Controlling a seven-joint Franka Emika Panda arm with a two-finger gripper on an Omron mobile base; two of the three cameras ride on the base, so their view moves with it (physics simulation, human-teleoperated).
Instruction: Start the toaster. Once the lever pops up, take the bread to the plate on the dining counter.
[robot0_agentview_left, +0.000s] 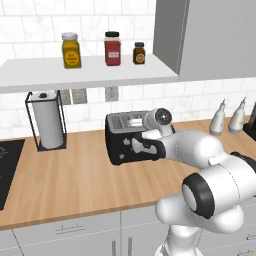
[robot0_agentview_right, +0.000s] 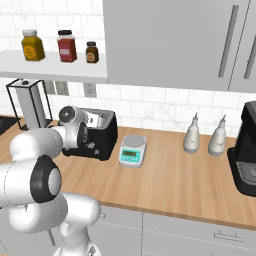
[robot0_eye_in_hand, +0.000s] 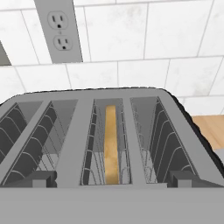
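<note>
You're at the toaster (robot0_agentview_left: 125, 137) front; bread (robot0_eye_in_hand: 111, 148) sits edge-on in its third slot. Scale (robot0_agentview_right: 132, 150) just right, paper towel holder (robot0_agentview_left: 46, 120) left. Gripper (robot0_eye_in_hand: 112, 179) opening: can't tell.

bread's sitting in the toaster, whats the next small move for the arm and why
Probably ease the gripper down toward the toaster's front controls to start it: the bread stands in a slot, and the hand sits just above the slotted top.
</note>
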